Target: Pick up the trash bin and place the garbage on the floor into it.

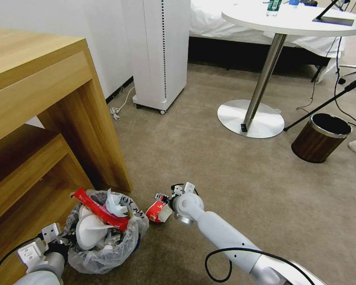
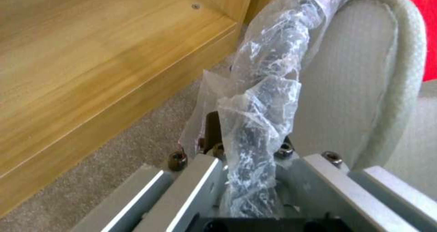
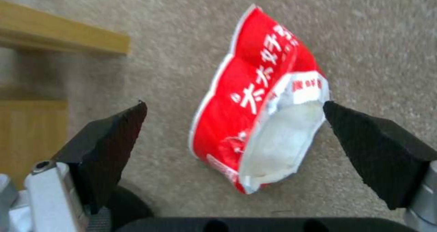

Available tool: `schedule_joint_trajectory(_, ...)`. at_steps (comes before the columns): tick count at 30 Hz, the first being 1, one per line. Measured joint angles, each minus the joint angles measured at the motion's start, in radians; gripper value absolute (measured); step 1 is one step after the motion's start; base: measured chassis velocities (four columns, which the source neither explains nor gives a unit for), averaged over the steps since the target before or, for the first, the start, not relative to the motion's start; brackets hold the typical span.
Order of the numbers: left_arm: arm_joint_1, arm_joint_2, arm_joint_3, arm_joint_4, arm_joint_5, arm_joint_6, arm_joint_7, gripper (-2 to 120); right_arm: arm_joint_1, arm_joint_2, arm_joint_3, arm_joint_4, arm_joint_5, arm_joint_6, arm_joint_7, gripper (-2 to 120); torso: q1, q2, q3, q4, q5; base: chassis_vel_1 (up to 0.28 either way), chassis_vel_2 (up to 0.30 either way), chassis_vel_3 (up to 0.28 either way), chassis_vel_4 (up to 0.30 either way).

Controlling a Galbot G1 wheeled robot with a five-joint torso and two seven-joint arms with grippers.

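Trash bin (image 1: 103,253) sitting lower left on beige carpet (image 1: 233,174), clear bag bulging with white slipper (image 1: 89,231) and red wrapper (image 1: 101,209). Left pincer (image 2: 248,177) gripping bagged rim, arm reaching in from bottom left corner. Right pincer (image 3: 234,126) spreading wide around red snack packet (image 3: 259,102), white Chinese lettering, torn open, lying bottom centre beside bin.

Even, bright indoor light is filling the room; the round table base (image 1: 250,118) is throwing glare. Deep shadow is sitting inside the wooden shelf (image 1: 35,118). Straight lines are bowing toward the head view's edges. Both wrist views are reading soft, especially the red wrapper (image 3: 255,102).
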Motion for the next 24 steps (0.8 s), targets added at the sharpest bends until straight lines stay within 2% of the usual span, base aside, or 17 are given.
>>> schedule_joint_trajectory(8,-0.005,0.000,0.007,0.006,0.000,-0.010,0.002,1,0.000,0.046,-0.015,-0.102,-0.039,-0.002,-0.050,99,0.000,0.000,0.000,0.0000,0.0001,0.000,0.000,0.000,0.000)
schedule_joint_trajectory(14,-0.005,-0.001,0.013,0.007,0.000,-0.018,0.003,1,0.010,0.087,-0.016,-0.166,-0.056,-0.005,-0.082,92,0.000,0.000,0.000,0.0000,0.0001,0.000,0.000,0.000,0.000)
schedule_joint_trajectory(17,-0.005,-0.001,0.013,0.009,0.000,-0.027,0.004,1,0.016,0.110,-0.023,-0.217,-0.089,0.002,-0.110,80,0.000,0.000,0.000,0.0000,0.0001,0.000,0.000,0.000,0.000)
schedule_joint_trajectory(19,-0.006,-0.001,0.013,0.009,0.000,-0.028,0.004,1,0.015,0.110,-0.024,-0.219,-0.094,0.002,-0.117,78,0.000,0.000,0.000,0.0001,0.0000,0.000,0.000,0.000,0.000)
schedule_joint_trajectory(21,-0.010,-0.001,0.014,0.010,0.000,-0.030,0.004,1,0.011,0.109,-0.024,-0.226,-0.103,0.002,-0.126,66,0.000,0.000,0.000,0.0000,0.0001,0.000,0.000,0.000,0.000)
schedule_joint_trajectory(22,-0.010,-0.001,0.014,0.010,0.000,-0.030,0.004,1,0.011,0.109,-0.024,-0.226,-0.103,0.002,-0.126,66,0.000,0.000,0.000,0.0000,0.0001,0.000,0.000,0.000,0.000)
schedule_joint_trajectory(24,-0.011,-0.001,0.017,0.012,0.000,-0.035,0.004,1,0.006,0.105,-0.026,-0.230,-0.113,0.004,-0.134,55,0.000,0.000,0.000,0.0000,0.0001,0.000,0.000,0.000,0.000)
